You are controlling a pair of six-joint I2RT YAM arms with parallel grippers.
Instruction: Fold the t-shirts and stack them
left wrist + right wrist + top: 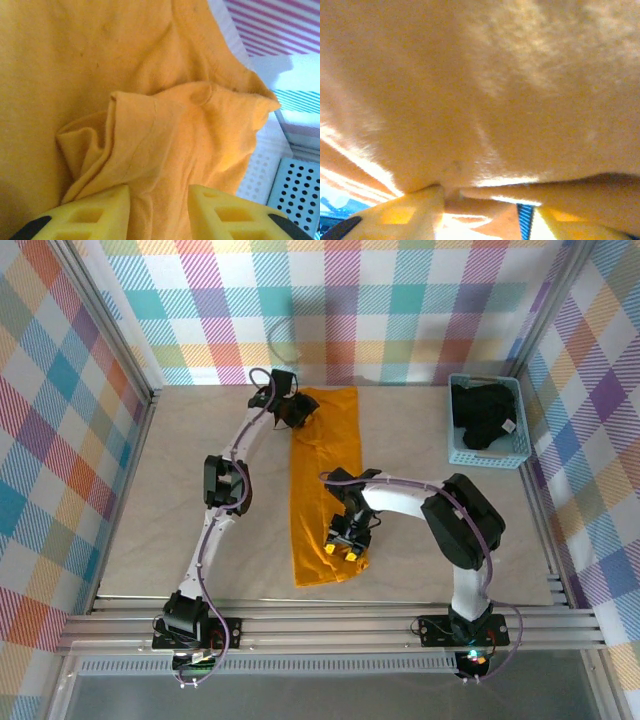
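Beige tabletop carries an orange t-shirt, a long folded strip, well left of the light-blue basket.

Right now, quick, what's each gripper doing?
Left gripper: open, a fold of the mustard-orange soft cloth t-shirt loose between its jaws.
Right gripper: down on that t-shirt; whether it grips cannot be told.

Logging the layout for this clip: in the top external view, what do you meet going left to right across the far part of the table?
left arm's black hand → mustard-orange cloth t-shirt → light-blue plastic mesh basket, with the black cloth t-shirt lying inside it.
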